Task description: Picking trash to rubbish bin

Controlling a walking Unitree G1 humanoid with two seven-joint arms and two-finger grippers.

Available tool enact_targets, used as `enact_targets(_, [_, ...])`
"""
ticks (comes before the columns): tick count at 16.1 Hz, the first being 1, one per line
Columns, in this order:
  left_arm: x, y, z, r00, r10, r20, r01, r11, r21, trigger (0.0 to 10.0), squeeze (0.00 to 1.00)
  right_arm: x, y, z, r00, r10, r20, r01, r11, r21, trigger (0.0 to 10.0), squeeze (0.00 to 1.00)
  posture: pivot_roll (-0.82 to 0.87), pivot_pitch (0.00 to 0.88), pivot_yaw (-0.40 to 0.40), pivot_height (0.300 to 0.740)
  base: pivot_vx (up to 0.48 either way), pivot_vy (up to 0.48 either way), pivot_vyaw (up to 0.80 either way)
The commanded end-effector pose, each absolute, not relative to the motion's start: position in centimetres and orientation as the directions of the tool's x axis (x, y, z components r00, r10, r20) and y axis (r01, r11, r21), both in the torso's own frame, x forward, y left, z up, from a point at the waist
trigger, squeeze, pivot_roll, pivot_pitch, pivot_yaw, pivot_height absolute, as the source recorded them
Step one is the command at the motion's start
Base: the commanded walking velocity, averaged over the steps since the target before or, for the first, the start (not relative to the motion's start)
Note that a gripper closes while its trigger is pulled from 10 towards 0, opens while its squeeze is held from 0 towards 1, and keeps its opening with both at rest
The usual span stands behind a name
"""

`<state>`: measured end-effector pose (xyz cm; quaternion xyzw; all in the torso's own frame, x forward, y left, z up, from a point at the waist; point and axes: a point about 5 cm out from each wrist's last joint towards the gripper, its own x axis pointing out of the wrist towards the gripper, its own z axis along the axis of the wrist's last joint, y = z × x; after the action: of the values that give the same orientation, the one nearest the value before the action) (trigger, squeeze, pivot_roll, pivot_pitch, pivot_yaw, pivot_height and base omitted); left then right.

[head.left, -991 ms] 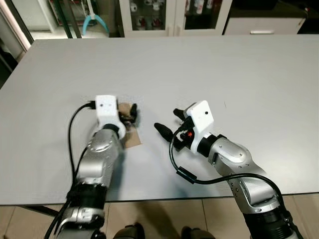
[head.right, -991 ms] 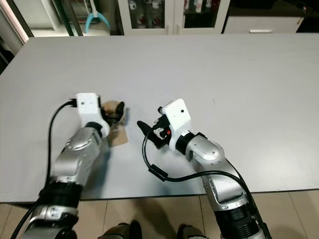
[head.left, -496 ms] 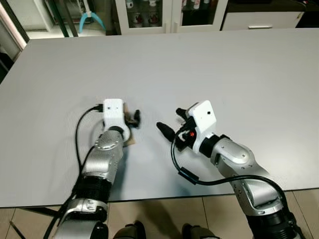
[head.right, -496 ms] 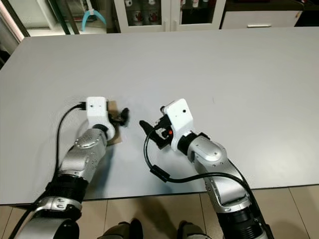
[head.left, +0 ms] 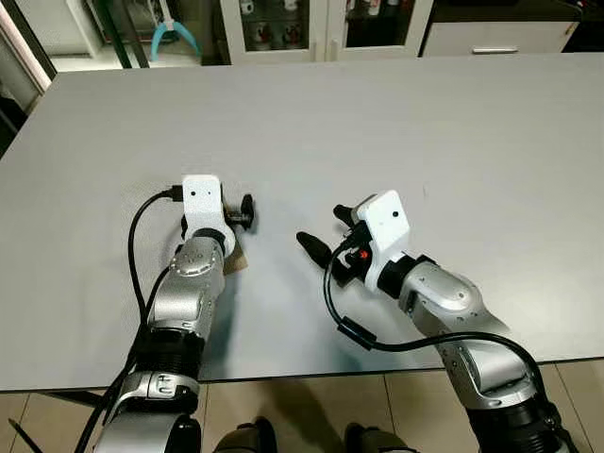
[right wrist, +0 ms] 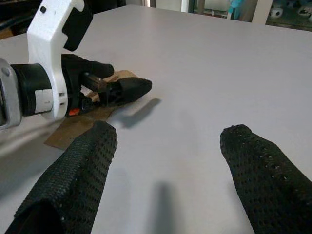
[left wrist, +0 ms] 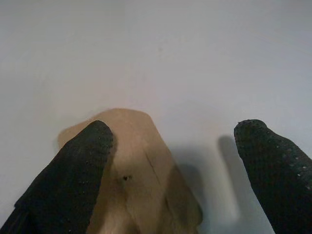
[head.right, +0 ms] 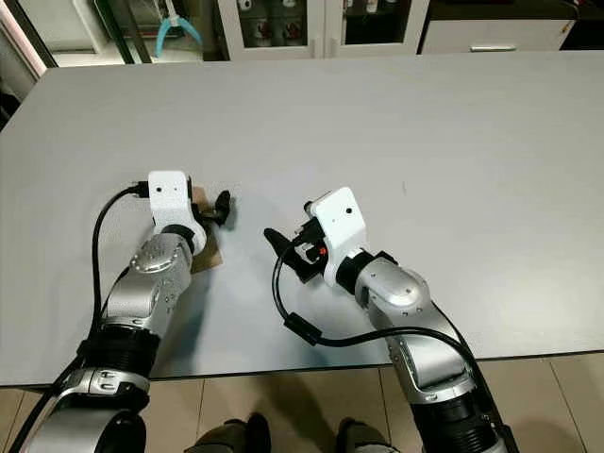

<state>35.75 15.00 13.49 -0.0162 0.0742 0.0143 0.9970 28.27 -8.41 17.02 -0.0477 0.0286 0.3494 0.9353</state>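
Left gripper has shifted left over the cardboard scrap, fingers apart; right gripper unchanged beside it, fingers apart.

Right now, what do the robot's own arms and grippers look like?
Both arms are silver metal with black ribbed sections nearer the body. Each wrist carries a white boxy camera housing fed by a looping black cable. The left gripper and right gripper have long black fingers with dotted, textured pads. A small red light glows at the right wrist.
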Motion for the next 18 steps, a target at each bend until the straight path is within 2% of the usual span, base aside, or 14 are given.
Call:
enact_targets(1, [35.9,15.2,14.4,0.991,0.045,-0.130,-0.049,0.999,-0.023,10.0,0.00,28.1,-8.3,17.0,0.753,0.652,-0.089,-0.658,0.749,-0.079,10.0,0.00,-0.19,0.174,0.059,0.740,0.000,0.000,0.00])
enact_targets(9, [35.4,16.0,13.0,0.976,0.090,-0.200,-0.094,0.995,-0.013,10.0,0.00,28.1,-8.3,16.9,0.751,0.654,-0.091,-0.660,0.747,-0.083,10.0,0.00,-0.20,0.178,0.055,0.740,0.000,0.000,0.00])
enact_targets(17, [34.0,17.2,8.6,0.908,0.116,-0.402,-0.153,0.986,-0.061,10.0,0.00,28.1,-8.6,16.8,0.753,0.651,-0.096,-0.658,0.748,-0.088,10.0,0.00,-0.20,0.174,0.054,0.740,0.000,0.000,0.00])
enact_targets(18, [33.7,17.2,8.0,0.902,0.111,-0.417,-0.152,0.986,-0.067,6.0,0.00,28.1,-8.5,16.8,0.752,0.653,-0.096,-0.660,0.746,-0.089,10.0,0.00,-0.20,0.174,0.054,0.740,0.000,0.000,0.00])
